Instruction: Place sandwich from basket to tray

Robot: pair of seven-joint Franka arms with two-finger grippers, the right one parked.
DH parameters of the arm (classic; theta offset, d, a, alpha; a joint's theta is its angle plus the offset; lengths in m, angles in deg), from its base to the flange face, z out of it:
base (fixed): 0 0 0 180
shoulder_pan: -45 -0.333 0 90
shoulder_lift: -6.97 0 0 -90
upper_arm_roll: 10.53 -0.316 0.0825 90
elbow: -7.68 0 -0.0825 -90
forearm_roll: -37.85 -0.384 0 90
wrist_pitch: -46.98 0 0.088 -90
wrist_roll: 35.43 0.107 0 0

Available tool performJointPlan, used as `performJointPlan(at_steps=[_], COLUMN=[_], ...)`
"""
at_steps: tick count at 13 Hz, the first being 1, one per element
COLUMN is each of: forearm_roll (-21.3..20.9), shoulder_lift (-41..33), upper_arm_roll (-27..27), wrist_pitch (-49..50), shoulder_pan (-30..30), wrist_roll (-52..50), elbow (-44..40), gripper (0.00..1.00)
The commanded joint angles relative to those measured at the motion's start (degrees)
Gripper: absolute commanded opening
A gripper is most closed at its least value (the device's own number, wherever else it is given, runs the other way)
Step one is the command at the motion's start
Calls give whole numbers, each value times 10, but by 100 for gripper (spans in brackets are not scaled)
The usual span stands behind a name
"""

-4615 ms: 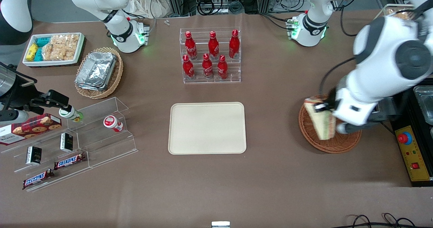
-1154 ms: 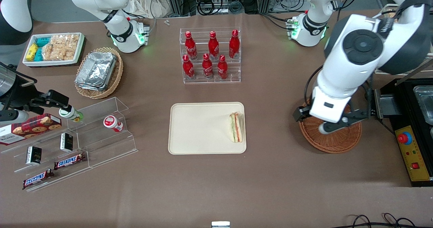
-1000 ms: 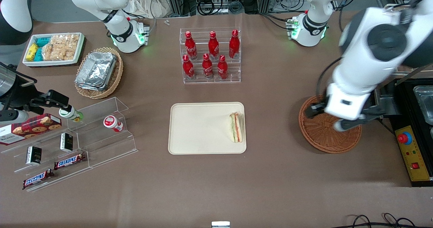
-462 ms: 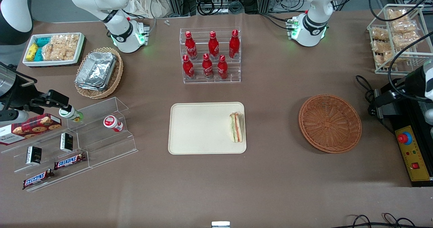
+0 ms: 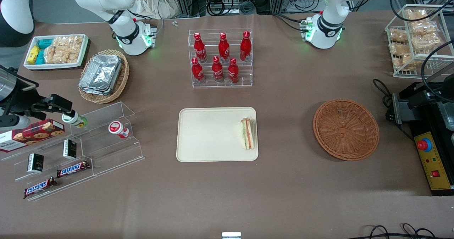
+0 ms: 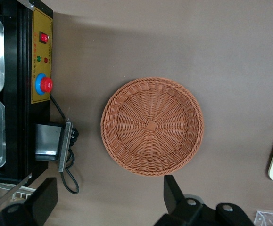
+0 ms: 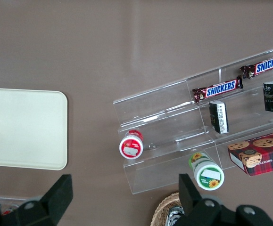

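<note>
A white bin of snacks (image 5: 56, 51) sits near the table corner at the parked arm's end, a tan wicker basket of foil containers (image 5: 104, 76) just beside it, and a clear stepped rack (image 5: 88, 145) with Snickers bars nearer the front camera. The bottle rack (image 5: 220, 57) stands mid-table. Nearer the camera, the tray (image 5: 209, 136) carries the sandwich (image 5: 247, 133) along its edge facing the basket (image 5: 345, 129), which lies well apart with bare table between. The gripper (image 6: 105, 207) hangs off to the back right of the basket, fingers spread wide, grasping nothing. A black control box (image 5: 434, 154) lies beside the basket.
</note>
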Motion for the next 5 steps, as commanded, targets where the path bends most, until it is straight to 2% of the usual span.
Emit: performJointPlan(at_steps=[1, 2, 5], forearm_roll=[10, 11, 57], shoulder_lift=[14, 22, 36], upper_arm_roll=[-3, -1, 1], wrist_pitch=[-1, -4, -14], shoulder_pan=[3, 4, 7], wrist_roll=[15, 15, 13], elbow=[-16, -17, -28], gripper=[100, 100, 100])
